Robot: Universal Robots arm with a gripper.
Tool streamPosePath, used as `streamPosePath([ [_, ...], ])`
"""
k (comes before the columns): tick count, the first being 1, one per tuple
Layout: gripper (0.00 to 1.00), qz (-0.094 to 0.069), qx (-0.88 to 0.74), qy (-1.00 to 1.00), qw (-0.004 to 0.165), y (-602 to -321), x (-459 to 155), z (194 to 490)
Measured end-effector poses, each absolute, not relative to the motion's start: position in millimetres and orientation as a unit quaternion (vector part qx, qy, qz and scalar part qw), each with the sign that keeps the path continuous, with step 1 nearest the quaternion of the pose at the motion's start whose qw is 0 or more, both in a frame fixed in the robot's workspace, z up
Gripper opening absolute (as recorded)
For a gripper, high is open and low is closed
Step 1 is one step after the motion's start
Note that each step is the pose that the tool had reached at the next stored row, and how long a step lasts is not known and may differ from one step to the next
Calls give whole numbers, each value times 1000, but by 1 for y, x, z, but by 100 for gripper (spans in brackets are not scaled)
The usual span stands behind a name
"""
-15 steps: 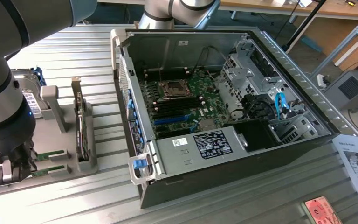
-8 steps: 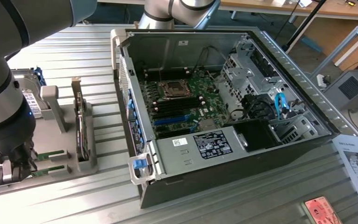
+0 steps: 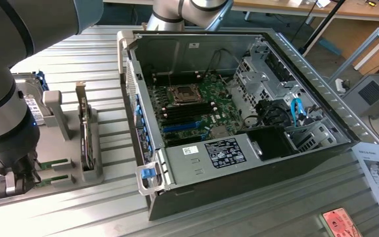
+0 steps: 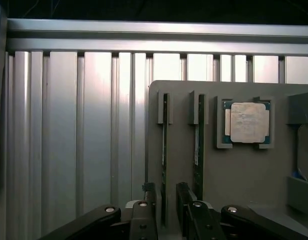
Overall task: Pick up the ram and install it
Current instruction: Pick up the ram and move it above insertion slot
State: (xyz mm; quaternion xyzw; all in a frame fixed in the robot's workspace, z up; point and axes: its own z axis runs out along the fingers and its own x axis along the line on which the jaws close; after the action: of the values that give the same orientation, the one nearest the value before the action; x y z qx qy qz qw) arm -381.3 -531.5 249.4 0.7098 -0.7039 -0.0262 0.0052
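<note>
Ram: thin green stick, on edge in a slot of grey holder on ribbed metal tabletop.
Jaws: part open, over the middle of ram, a finger on each side, gripping nothing.
Second stick: next slot, just beside.
Silver processor chip: square recess, same holder.
Open computer case: on the exterior view's right of holder, motherboard inside.

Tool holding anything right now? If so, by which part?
Nothing held. The tool stands open, over the middle of the ram, which sits on edge in its gray holder slot.
</note>
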Motion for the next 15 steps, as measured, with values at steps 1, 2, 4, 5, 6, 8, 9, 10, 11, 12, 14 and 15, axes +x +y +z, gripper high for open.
streamPosePath([
  [1, 31, -26, 710, -704, 5, -531, -381, 248],
  [2, 31, -26, 710, -704, 5, -531, -381, 247],
  [4, 31, -26, 710, -704, 5, -531, -381, 245],
  [5, 31, -26, 710, -704, 5, -531, -381, 244],
  [6, 31, -26, 710, -704, 5, -531, -381, 243],
  [8, 31, -26, 710, -704, 5, -531, -381, 241],
  [9, 31, -26, 710, -704, 5, -532, -381, 240],
  [10, 31, -26, 710, -704, 5, -531, -381, 240],
  [11, 31, -26, 710, -704, 5, -532, -381, 239],
  [12, 31, -26, 710, -704, 5, -532, -381, 239],
  [14, 31, -26, 710, -704, 5, -532, -381, 239],
  [15, 31, -26, 710, -704, 5, -532, -381, 239],
])
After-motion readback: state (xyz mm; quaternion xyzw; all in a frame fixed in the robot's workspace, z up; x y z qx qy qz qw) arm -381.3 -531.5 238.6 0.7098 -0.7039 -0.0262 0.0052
